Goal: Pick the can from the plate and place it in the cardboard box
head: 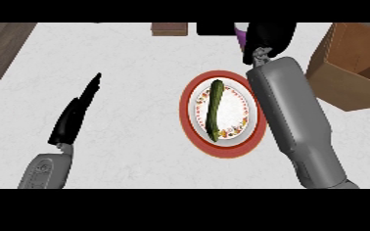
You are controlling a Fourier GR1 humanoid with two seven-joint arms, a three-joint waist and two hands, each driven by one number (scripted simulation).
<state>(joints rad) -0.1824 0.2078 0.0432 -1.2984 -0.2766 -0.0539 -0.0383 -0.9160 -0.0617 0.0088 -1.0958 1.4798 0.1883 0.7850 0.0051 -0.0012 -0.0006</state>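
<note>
The purple can [239,33] sits curled inside my right hand [269,36], lifted off the plate [194,108], only a sliver of it showing at the hand's left edge. The cardboard box [345,68] lies to that hand's right, and I judge the can could clip its near wall. Left of my right forearm the plate keeps a cucumber [214,108]; my left hand [76,112] rests flat, fingers straight, far left.

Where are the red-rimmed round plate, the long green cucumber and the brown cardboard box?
red-rimmed round plate [189,108]: head view, left rim.
long green cucumber [215,108]: head view, mid-body, lying on the plate.
brown cardboard box [348,87]: head view, outer side wall.
</note>
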